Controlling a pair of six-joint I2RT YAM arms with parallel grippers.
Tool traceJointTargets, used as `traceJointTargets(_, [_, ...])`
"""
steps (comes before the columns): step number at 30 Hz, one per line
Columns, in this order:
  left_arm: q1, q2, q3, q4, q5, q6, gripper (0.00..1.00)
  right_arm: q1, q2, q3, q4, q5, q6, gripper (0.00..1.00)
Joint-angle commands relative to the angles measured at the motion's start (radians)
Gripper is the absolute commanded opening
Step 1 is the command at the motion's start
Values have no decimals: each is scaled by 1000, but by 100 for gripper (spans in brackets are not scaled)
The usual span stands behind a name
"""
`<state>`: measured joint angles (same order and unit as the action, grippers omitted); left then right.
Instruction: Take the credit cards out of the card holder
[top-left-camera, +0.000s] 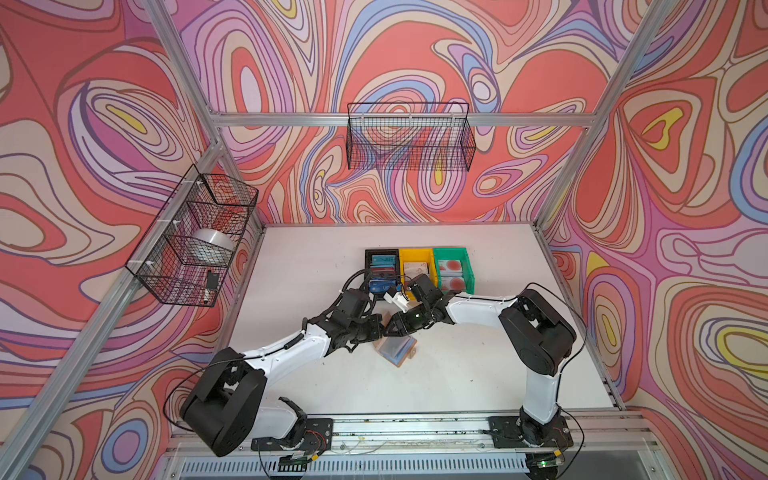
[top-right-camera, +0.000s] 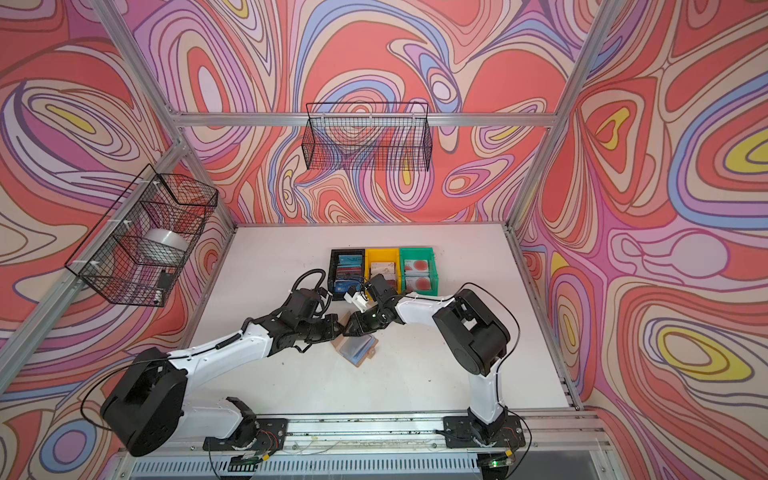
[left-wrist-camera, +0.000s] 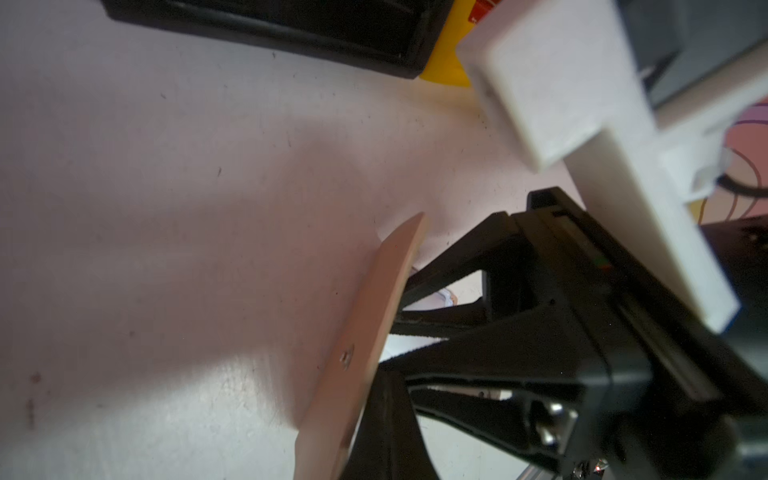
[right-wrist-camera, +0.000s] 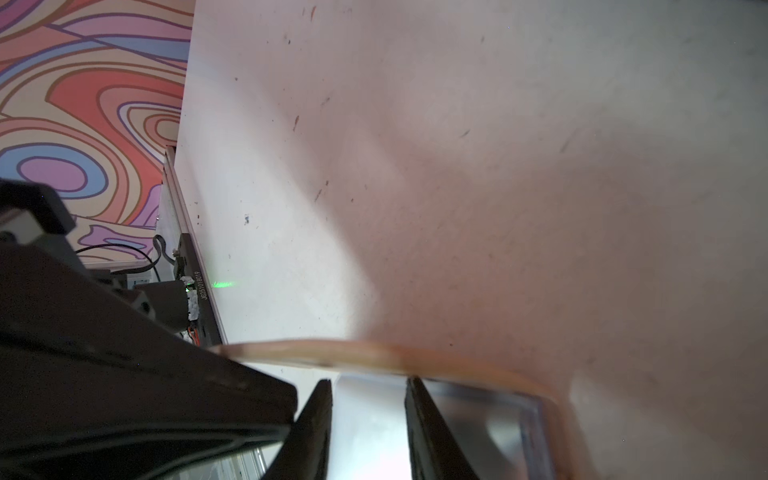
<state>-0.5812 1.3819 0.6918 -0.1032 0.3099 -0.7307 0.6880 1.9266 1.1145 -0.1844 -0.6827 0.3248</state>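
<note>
The tan card holder (top-left-camera: 397, 350) (top-right-camera: 356, 347) lies open on the white table, with bluish-grey clear sleeves facing up. One tan cover (left-wrist-camera: 374, 324) stands raised. My left gripper (top-left-camera: 379, 326) (top-right-camera: 337, 328) is shut on that cover, and one black finger (left-wrist-camera: 390, 436) lies against it. My right gripper (right-wrist-camera: 370, 382) (top-left-camera: 391, 328) is open. Its two fingertips sit at the cover's edge, over a clear sleeve (right-wrist-camera: 478, 419). No card shows clearly in the sleeves. Credit cards lie in the bins behind, among them a blue one (top-left-camera: 380, 286) and a white one with a red disc (top-left-camera: 451, 266).
Black (top-left-camera: 367, 259), yellow (top-left-camera: 401, 254) and green (top-left-camera: 469, 272) bins stand in a row just behind both grippers. Wire baskets hang on the back wall (top-left-camera: 409, 137) and the left wall (top-left-camera: 195, 237). Both arms meet mid-table, wrists nearly touching.
</note>
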Motion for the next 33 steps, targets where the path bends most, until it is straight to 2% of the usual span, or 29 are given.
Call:
traceJointTargets(1, [24, 58, 25, 12, 19, 22, 3, 5, -4, -16, -6, 11, -19, 33])
traceJointTargets(9, [72, 122, 13, 34, 19, 29, 2, 4, -61, -51, -26, 15, -29, 33])
traceJointTargets(15, [72, 138, 2, -12, -26, 36, 2, 6, -180, -120, -20, -11, -35, 33])
traceJointTargets(21, [72, 147, -81, 25, -38, -28, 2, 6, -261, -184, -38, -62, -15, 32])
traceJointTargets(28, [68, 129, -216, 105, -51, -122, 1, 6, -264, -218, -66, -74, -21, 32])
traceJointTargets(33, [45, 113, -227, 106, -58, -148, 0, 6, -228, -202, -47, -71, -13, 31])
